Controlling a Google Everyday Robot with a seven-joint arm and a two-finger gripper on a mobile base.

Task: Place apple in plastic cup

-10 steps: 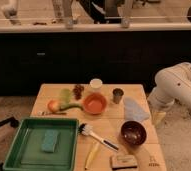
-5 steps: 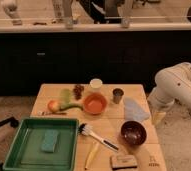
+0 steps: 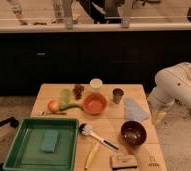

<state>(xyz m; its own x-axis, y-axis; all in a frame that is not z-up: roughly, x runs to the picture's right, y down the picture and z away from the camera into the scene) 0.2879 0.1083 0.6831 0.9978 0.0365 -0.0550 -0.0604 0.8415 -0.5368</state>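
A: Status?
B: My arm (image 3: pixel 176 85) sits off the table's (image 3: pixel 106 125) right edge, gripper (image 3: pixel 159 118) high beside it, jaws spread, nothing grasped yet. Plastic cup (image 3: pixel 65 95) upright far-left, ready to receive. Apple (image 3: pixel 53 105) just near-left of it.

No legible text, labels, brands, numbers or signs on any object or surface
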